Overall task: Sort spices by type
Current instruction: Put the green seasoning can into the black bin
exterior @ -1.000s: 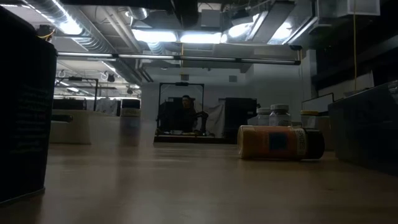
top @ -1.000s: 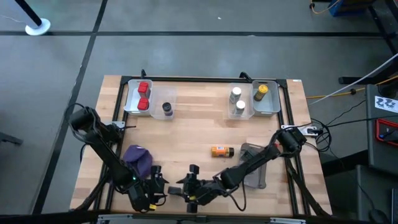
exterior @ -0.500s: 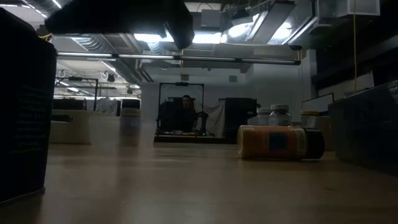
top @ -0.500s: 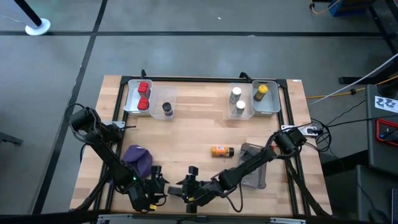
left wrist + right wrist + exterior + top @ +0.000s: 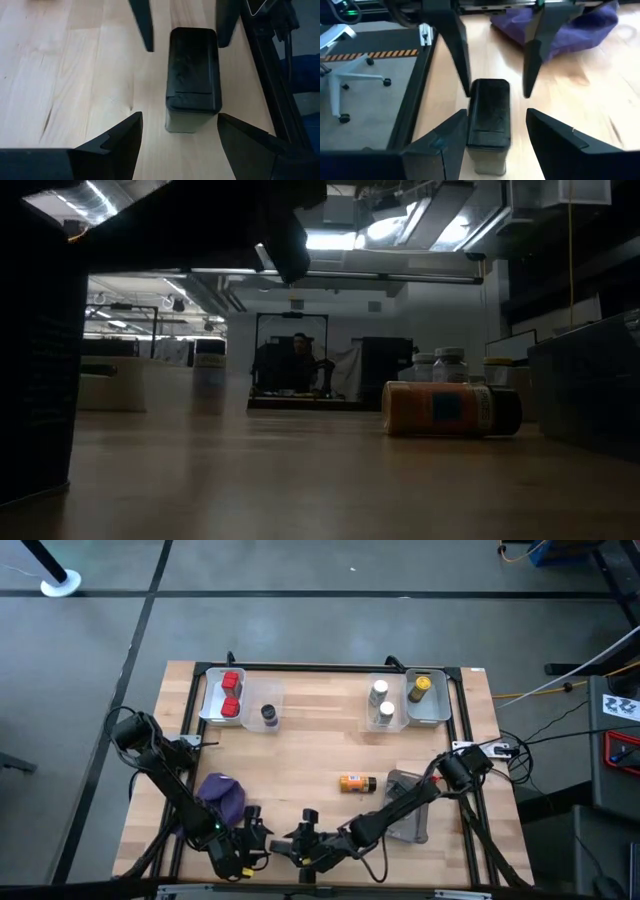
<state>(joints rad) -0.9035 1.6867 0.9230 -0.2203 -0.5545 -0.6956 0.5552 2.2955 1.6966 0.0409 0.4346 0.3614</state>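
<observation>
A small dark grey block (image 5: 194, 75) stands on the wood close to the table's near edge. Both grippers come at it from opposite ends. My left gripper (image 5: 179, 117) is open, with one finger on each side of one end of the block. My right gripper (image 5: 497, 112) is open too and straddles the other end (image 5: 489, 125). An orange bottle (image 5: 355, 782) lies on its side mid-table. At the far edge, trays hold two red cubes (image 5: 231, 695), a dark jar (image 5: 268, 715), white-capped bottles (image 5: 380, 702) and a yellow-lidded jar (image 5: 422, 685). My left gripper has its near-edge finger (image 5: 235, 135) right beside the block's long side; whether it touches, I cannot tell. My right gripper has its near-edge finger (image 5: 452, 132) close against the block's side (image 5: 470, 120); I cannot tell whether that finger touches either.
A purple cloth (image 5: 225, 798) lies by the left arm. A flat grey pouch (image 5: 412, 822) lies partly under the right arm. The black table frame (image 5: 265, 75) runs just beside the block. Bare wood lies between the orange bottle and the trays.
My right gripper has sunk toward the block, its fingers still spread the same; in the low view its dark bulk has come down from the top. The block and the left gripper have kept still.
</observation>
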